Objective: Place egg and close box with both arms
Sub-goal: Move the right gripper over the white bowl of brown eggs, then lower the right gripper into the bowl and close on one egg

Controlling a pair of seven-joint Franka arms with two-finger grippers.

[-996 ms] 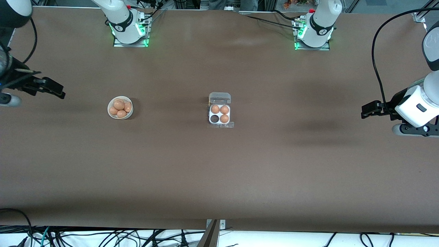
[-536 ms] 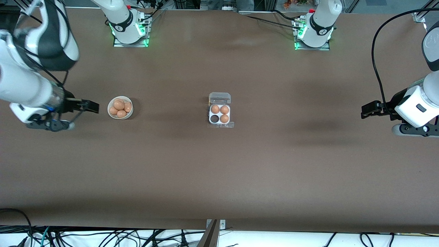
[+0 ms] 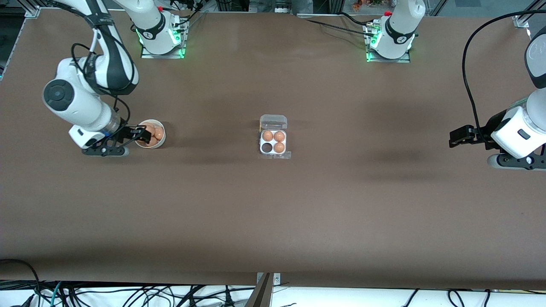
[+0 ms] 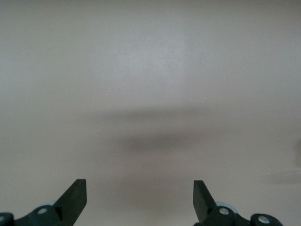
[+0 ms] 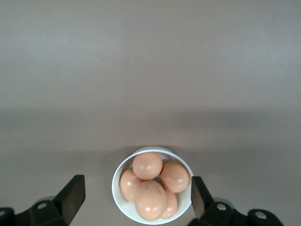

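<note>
The right gripper [image 3: 143,135] hangs over the white bowl [image 3: 161,143], which sits toward the right arm's end of the table, about midway between the robots' edge and the front-camera edge. In the right wrist view its fingers [image 5: 73,195] are spread wide, wider than the bowl, and hold nothing. The bowl holds a heap of orange-brown eggs, and the egg [image 5: 147,165] on top of the pile is the likeliest pick.

The box [image 3: 273,142] lies near the centre of the worktop with its clear lid [image 3: 273,122] folded back toward the robots' edge. Three cells are filled and the empty cell [image 3: 267,147] is the one nearer the front camera, on the side toward the right arm.

The left gripper [image 3: 457,137] waits near the left arm's end of the table, over bare surface, fingers [image 4: 75,197] wide apart and empty.

The main risk lies in the heap itself. The eggs touch one another, so a finger coming down may land on a neighbour rather than slip into a gap, rolling the pile or tipping the bowl. A smooth, rounded egg gripped off-centre could squirt out. Later, an egg seated high in its cell would probably keep the lid from closing.
</note>
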